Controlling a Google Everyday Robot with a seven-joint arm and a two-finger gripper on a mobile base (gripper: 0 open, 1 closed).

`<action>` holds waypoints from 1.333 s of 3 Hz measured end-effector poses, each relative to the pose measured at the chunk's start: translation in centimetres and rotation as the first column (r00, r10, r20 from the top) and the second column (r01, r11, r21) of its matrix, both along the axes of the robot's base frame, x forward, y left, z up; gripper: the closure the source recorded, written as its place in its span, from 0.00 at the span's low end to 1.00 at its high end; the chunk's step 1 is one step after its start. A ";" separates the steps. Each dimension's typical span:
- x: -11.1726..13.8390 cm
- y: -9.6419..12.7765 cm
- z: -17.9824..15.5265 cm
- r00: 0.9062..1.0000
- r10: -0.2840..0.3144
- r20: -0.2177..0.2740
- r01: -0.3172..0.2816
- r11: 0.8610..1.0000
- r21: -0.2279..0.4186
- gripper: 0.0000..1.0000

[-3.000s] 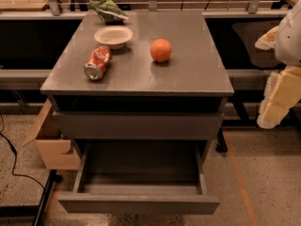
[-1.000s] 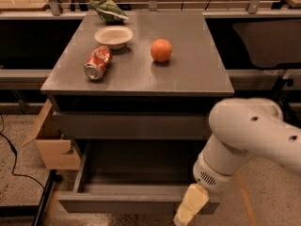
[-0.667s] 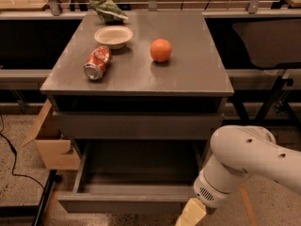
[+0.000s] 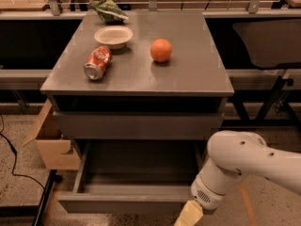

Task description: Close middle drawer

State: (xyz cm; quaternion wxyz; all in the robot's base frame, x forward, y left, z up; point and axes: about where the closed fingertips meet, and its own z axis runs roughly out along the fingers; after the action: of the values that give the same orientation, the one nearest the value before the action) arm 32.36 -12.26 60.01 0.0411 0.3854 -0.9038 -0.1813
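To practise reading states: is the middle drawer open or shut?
Open: the middle drawer is pulled out, its inside floor showing. The gripper is low by its front right corner.

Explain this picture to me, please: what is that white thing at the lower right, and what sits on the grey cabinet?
The white thing is a robot's arm. Its tan tip at the bottom edge is the gripper, the robot's "hand". It is low, at the right front corner of the middle drawer, which is pulled out and looks empty. There is only one camera, looking down at the cabinet from the front. On the cabinet top lie a red soda can on its side, a white bowl, an orange and a green bag at the back. A cardboard box stands on the floor to the left. No object shows in the gripper.
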 end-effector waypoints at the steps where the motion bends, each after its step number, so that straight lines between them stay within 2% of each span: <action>1: 0.3 0.6 -4.7 0.998 0.022 -0.058 -0.019 0.999 0.042 0.18; 2: 0.8 1.1 -8.9 0.993 0.038 -0.107 -0.030 0.997 0.077 0.41; 3: 1.2 1.5 -12.6 0.990 0.043 -0.137 -0.028 0.994 0.108 0.65; 4: 1.6 1.7 -15.8 0.993 0.023 -0.120 -0.009 0.994 0.113 0.87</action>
State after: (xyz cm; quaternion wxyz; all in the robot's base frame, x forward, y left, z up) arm 33.97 -10.52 44.21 0.0757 0.3828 -0.8849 -0.2544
